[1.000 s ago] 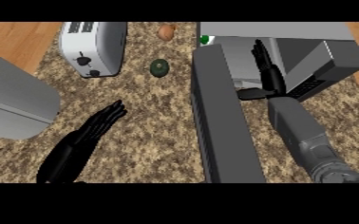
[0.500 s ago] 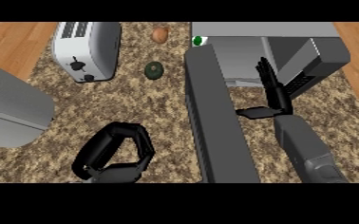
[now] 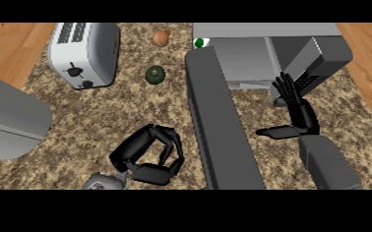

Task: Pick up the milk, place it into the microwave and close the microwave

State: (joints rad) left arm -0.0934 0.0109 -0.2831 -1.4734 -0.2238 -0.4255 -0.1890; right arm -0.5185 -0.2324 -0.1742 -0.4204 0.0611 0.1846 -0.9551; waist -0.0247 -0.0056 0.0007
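Right now the microwave [image 3: 254,66] stands at the far right of the speckled worktop [image 3: 94,113], and its dark door [image 3: 218,128] is swung wide open, reaching toward the view's lower edge as a long grey slab. Only a small green-and-white bit of the milk [image 3: 201,43] shows, at the far left corner of the microwave just past the door's hinge end; whether it sits inside the cavity or just beside it I cannot tell.

The right hand [image 3: 299,115] is to the right of the open door, in front of the microwave's opening. Its fingers [image 3: 285,86] are straight and spread, pointing away toward the oven, with the thumb sticking out to the left; it holds nothing and does not touch the door.

The left hand [image 3: 149,152] is low on the worktop, left of the door, with its fingers curled inward into a loop and nothing visible inside them. It is near the door's edge but apart from it.

A white toaster [image 3: 83,54] sits at the far left of the worktop. A dark green avocado [image 3: 155,74] lies between the toaster and the door, and a brown egg-shaped item [image 3: 161,37] lies beyond it. A grey rounded appliance [image 3: 18,123] shows at the left edge.
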